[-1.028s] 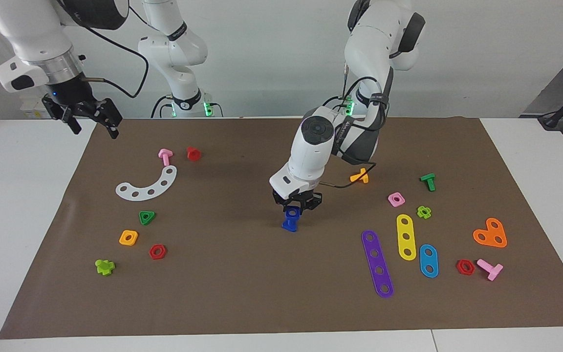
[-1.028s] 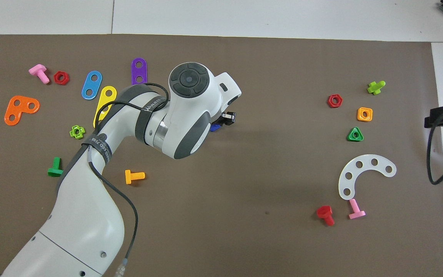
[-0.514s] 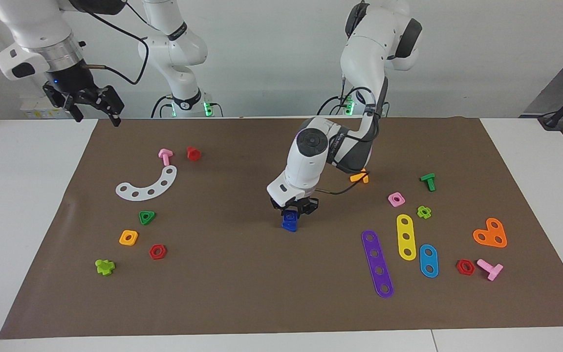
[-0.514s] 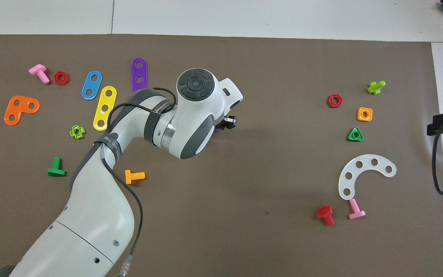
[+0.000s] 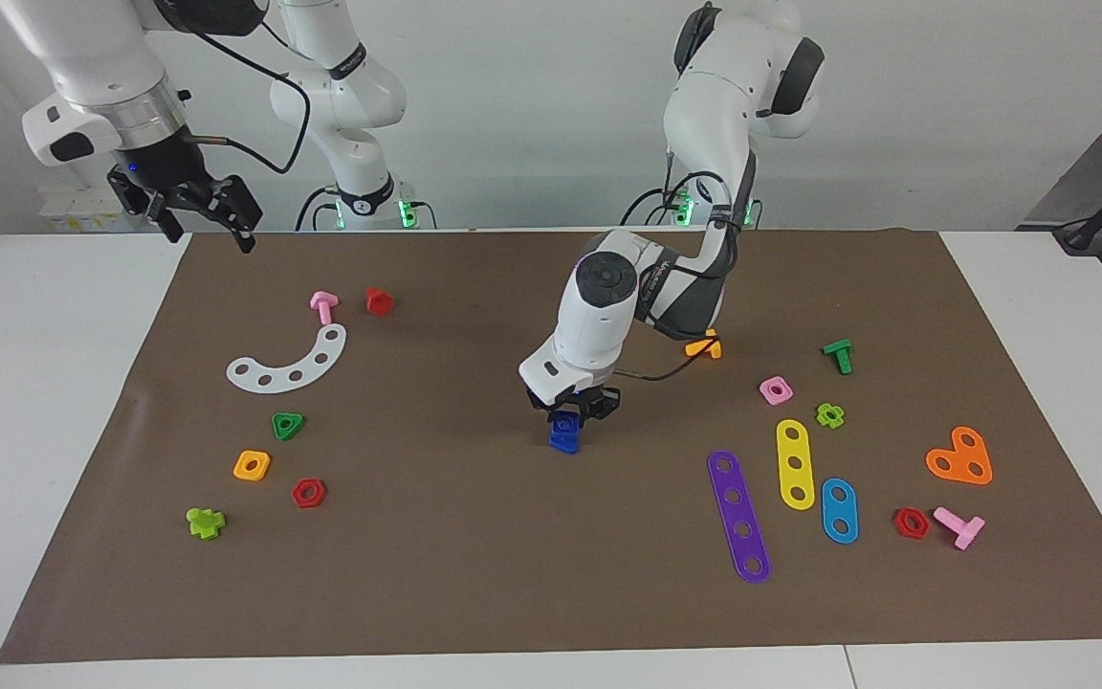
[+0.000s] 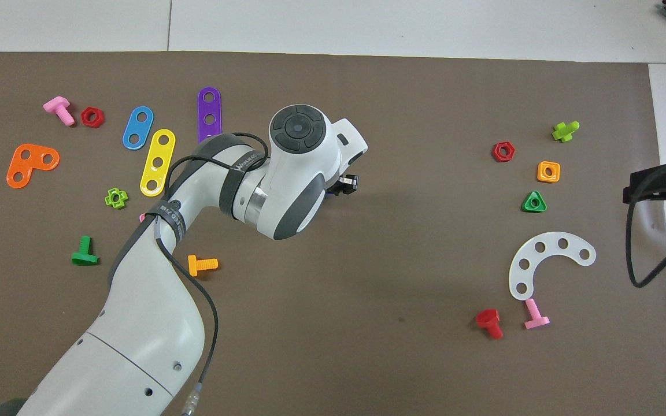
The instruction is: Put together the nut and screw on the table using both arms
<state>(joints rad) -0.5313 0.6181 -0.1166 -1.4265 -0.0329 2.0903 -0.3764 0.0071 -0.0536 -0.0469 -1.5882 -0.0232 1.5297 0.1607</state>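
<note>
My left gripper (image 5: pixel 573 411) is low over the middle of the brown mat (image 5: pixel 474 555) on the table. It is shut on the dark-blue nut (image 5: pixel 566 422), whose round hole faces the camera. The dark-blue screw (image 5: pixel 563 443) shows right under the nut, at the mat; I cannot tell whether the two are joined. In the overhead view the left arm's wrist hides both, and only the left gripper's tip (image 6: pixel 344 185) shows. My right gripper (image 5: pixel 209 237) is open and empty, up in the air over the middle of the mat's edge at the right arm's end, and it also shows in the overhead view (image 6: pixel 659 188).
Toward the left arm's end lie an orange bolt (image 5: pixel 704 346), a pink nut (image 5: pixel 775 389), and purple (image 5: pixel 738 515) and yellow (image 5: pixel 795 463) strips. Toward the right arm's end lie a white curved strip (image 5: pixel 291 362), a red bolt (image 5: pixel 379 300), a pink bolt (image 5: pixel 323 306) and an orange-yellow nut (image 5: pixel 252 465).
My left gripper has sunk a little with the blue piece, down to the mat. My right gripper has risen slightly and moved in toward the mat's edge.
</note>
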